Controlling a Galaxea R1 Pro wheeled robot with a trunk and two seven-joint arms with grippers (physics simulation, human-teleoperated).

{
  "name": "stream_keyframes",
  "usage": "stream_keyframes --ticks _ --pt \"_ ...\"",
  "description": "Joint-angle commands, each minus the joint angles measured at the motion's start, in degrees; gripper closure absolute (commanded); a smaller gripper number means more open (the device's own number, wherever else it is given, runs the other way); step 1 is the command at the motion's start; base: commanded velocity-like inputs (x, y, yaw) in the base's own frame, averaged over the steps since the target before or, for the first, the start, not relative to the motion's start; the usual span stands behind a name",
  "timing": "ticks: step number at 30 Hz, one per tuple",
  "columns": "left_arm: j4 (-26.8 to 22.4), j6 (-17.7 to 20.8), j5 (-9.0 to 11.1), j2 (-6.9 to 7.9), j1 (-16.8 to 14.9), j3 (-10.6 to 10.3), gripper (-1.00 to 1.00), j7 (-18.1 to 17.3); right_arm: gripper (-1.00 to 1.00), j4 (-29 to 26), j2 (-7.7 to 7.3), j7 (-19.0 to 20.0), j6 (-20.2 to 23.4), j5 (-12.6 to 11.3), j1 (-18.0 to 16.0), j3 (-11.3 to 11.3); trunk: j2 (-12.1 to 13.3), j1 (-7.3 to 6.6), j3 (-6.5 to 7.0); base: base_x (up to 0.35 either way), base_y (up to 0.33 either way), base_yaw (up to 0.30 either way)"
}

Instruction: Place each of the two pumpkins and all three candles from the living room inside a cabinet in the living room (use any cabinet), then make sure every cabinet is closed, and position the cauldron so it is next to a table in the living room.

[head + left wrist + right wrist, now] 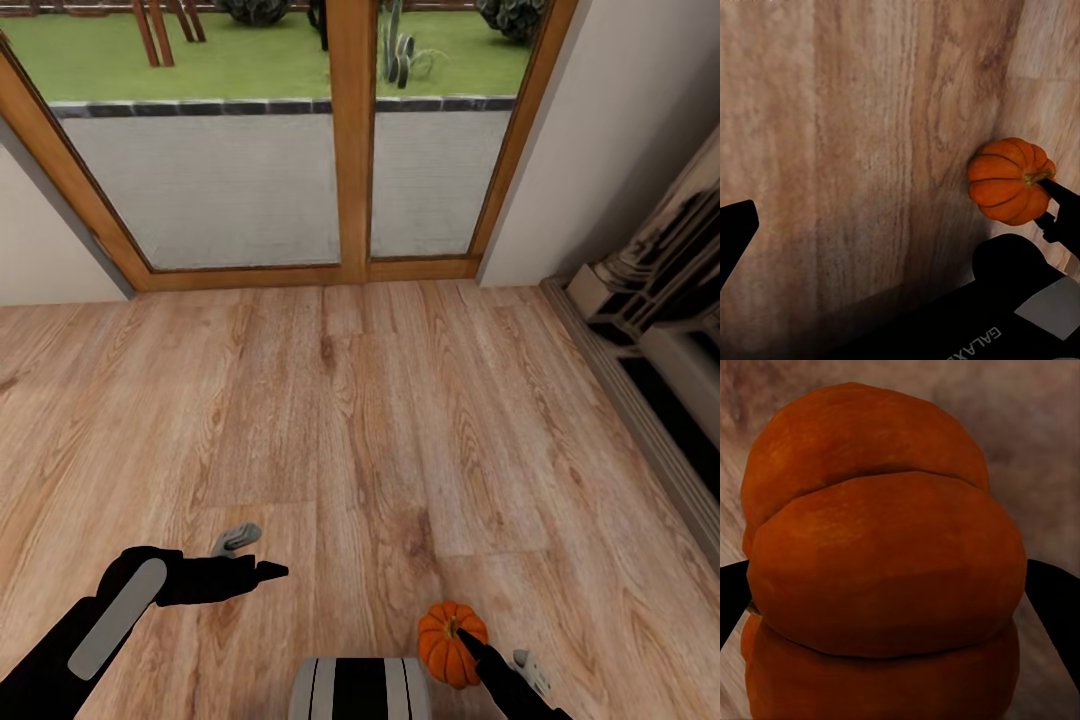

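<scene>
pumpkin, small, orange and ribbed with a short dark stem (451, 642), sits between the fingers of the right hand (470, 645), a black finger on each side of it in the right wrist view (885, 570), so that hand looks closed on it and carrying it above the pale wood plank floor (360, 420). its stem points up toward the head camera. the left hand (252, 558) hangs well apart on the other side of the trunk, fingers spread and holding nothing. no cabinet is in sight ahead, just a glass door with a wooden frame (350, 140), so i judge the base must turn before any placing.
</scene>
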Motion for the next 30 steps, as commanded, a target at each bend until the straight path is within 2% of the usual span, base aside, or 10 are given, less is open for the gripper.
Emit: stream_keyframes --ticks 1,14,30 --pt "-0.01 0.12 -0.47 0.04 -0.03 -0.02 -1.0 -0.47 1.0 0.17 -0.04 -1.93 0.04 -0.69 -0.01 0.47 -0.01 0.0 -0.04 0.0 0.0 0.0" --pt "-0.01 0.08 -0.47 0.04 -0.02 -0.01 -1.0 -0.47 1.0 0.17 -0.04 -1.93 0.03 -0.69 -0.01 0.53 0.02 -0.05 0.41 0.0 0.0 0.0" --pt "0.1 0.06 -0.47 -0.08 -0.03 -0.07 -1.0 -0.47 1.0 0.08 -0.17 -1.68 -0.11 -0.67 -0.01 0.53 0.23 -0.46 3.95 0.0 0.0 0.0"
